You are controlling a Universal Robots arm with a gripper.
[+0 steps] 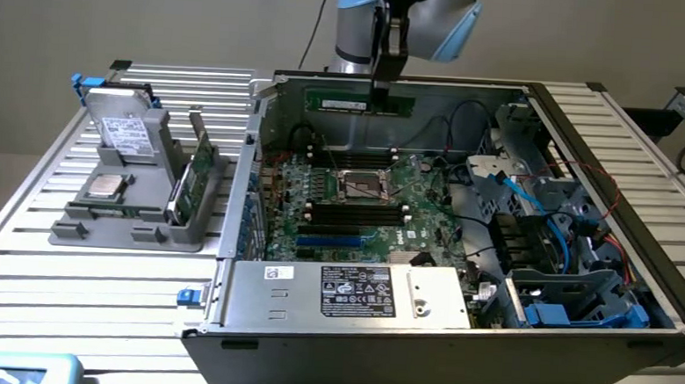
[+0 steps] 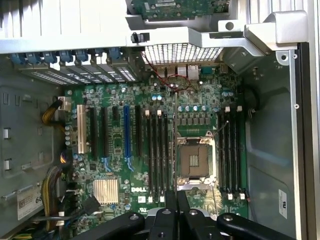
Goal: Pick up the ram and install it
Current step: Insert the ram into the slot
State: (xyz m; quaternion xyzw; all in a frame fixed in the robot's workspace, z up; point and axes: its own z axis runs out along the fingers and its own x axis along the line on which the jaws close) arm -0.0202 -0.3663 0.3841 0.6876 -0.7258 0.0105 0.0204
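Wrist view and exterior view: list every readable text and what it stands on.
"DELL": on the motherboard.
Too small or blurred to read: labels on the ram, the power supply, the hard drive, and the case sticker.

Ribbed silvery metal table (image 1: 33,264), softly shiny. Grey sheet-metal computer case (image 1: 428,355), matt and smooth. Thin green circuit-board ram (image 1: 353,101) looks faintly glossy in the matt black gripper (image 2: 176,199). Grey plastic holder (image 1: 118,229), dull finish.
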